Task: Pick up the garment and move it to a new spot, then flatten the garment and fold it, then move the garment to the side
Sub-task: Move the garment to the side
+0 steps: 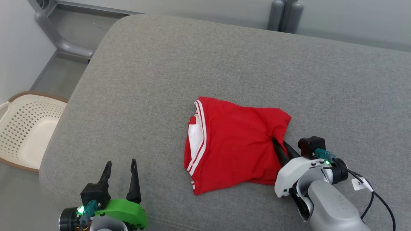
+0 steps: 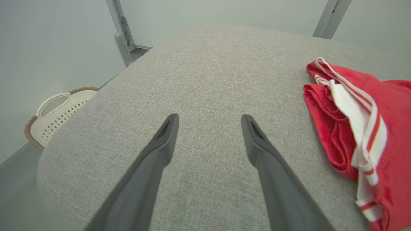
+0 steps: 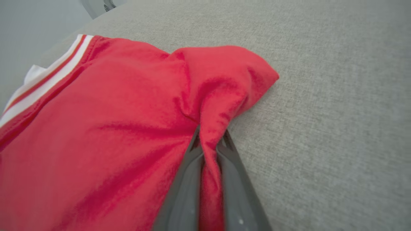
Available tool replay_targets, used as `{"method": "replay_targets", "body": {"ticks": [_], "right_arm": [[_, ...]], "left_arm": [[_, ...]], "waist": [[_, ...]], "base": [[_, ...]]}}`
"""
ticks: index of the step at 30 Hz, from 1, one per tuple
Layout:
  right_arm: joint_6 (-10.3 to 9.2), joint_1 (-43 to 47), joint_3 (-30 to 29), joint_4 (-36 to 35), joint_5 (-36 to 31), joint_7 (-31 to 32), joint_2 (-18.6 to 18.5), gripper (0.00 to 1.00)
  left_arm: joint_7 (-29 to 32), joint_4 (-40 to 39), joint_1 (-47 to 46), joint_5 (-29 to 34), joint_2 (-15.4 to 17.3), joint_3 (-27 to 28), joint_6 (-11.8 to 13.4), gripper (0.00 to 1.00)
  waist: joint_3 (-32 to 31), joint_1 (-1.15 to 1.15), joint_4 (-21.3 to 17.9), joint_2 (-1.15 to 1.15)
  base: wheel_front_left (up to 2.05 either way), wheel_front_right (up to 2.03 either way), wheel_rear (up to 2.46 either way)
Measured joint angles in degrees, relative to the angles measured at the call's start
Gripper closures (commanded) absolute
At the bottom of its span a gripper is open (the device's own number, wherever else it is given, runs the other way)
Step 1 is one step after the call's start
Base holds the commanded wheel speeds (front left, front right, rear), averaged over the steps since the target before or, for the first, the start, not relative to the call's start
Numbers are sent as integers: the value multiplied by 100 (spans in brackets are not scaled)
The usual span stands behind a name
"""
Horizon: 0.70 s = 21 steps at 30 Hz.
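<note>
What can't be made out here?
- Garment type: head view, folds hide its shape.
- Layers pinched in the right jaws: right wrist view, the fold itself hides them.
- Basket: head view, cut by the left edge and behind the cushion.
- Tag text: head view, too small.

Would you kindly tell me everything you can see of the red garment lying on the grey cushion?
The red fabric garment looks soft and knitted, with white stripes trimming its left edge and a white inner layer showing there. It lies loosely folded and wrinkled on the grey woven cushion, roughly mid-surface. Its right edge is bunched into a ridge and pinched between the shut fingers of the right pincer. Apart from the cushion, nothing else touches it.
</note>
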Motion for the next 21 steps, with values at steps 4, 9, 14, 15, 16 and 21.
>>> {"method": "replay_targets", "body": {"ticks": [4, 9, 14, 15, 16, 21], "right_arm": [[0, -1, -29, -200, 40, 10, -4, 100], [-1, 18, 37, -393, 147, 11, -12, 100], [-1, 78, 138, -525, 231, 10, -16, 100], [-1, 91, 177, -536, 232, 10, -21, 100], [-2, 101, 196, -542, 234, 10, -21, 100], [-2, 123, 316, -573, 302, 10, -21, 100]], "left_arm": [[1, 14, 20, 74, 1, 60, -11, 0], [1, 31, 24, 168, 1, 108, -58, 0], [1, 45, -20, 210, 1, 88, -92, 0], [1, 48, -35, 215, 0, 85, -101, 0], [1, 57, -50, 225, 1, 62, -109, 0], [1, 75, -185, 227, -1, -8, -122, 0]], "waist": [[-18, 0, -224, 0], [-72, 0, -678, 0], [-127, 0, -1313, 0], [-136, 0, -1460, 0], [-142, 0, -1576, 0], [-172, 0, -2304, 0]], "base": [[0, 0, 0], [0, 0, 0], [0, 0, 0], [0, 0, 0], [0, 0, 0], [0, 0, 0]]}}
